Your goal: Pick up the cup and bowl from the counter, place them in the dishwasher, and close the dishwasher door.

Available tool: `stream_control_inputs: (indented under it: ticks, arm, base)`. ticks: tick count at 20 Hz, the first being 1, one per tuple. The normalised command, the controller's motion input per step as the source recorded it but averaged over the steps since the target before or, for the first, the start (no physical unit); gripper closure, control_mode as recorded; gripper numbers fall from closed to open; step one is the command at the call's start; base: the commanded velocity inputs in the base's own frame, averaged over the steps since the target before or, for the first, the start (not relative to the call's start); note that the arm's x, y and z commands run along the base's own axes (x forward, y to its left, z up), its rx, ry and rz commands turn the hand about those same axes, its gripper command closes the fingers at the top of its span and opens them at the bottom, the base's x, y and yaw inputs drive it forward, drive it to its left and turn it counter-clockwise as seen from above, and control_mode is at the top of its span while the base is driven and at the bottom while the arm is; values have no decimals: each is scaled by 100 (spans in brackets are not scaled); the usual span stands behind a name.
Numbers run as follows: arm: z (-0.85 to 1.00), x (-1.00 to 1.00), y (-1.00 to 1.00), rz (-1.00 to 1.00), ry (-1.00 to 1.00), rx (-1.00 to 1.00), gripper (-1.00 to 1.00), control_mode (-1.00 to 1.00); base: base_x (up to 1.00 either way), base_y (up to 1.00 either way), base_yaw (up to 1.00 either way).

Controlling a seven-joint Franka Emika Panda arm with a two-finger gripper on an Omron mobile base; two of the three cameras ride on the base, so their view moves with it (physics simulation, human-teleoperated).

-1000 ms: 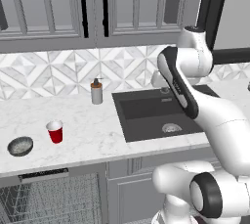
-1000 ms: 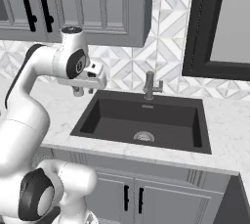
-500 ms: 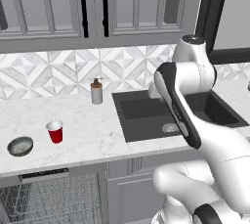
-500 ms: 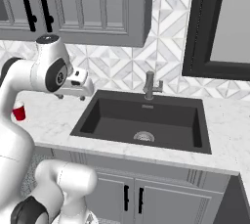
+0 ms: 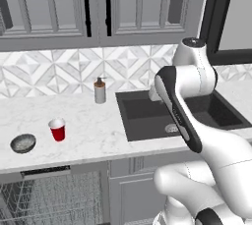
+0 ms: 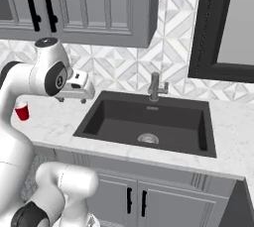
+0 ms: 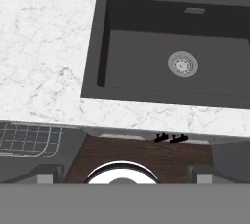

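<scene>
In the left base view, the bowl lies farthest left on the counter, rim up, with the cup upright just to its right, mouth up and long axis vertical; the two stand apart. Below them the dishwasher shows its wire rack. The right base view catches the cup beside the arm and the pincer by the sink, fingers spread, holding nothing. The hand view looks down on the sink and its drain.
</scene>
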Motion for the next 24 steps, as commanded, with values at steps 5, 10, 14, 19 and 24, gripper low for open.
stream_control_inputs:
  ticks: [5, 10, 14, 19, 24]
  arm:
    - [0, 0, 0, 0, 0, 0, -100, 100]
    - [0, 0, 0, 0, 0, 0, -100, 100]
    - [0, 0, 0, 0, 0, 0, -100, 100]
    - [0, 0, 0, 0, 0, 0, -100, 100]
    - [0, 0, 0, 0, 0, 0, -100, 100]
  base:
    - [-3, -56, 14]
    - [-27, -45, 44]
    - [-5, -8, 56]
    - [0, 1, 53]
    - [1, -2, 46]
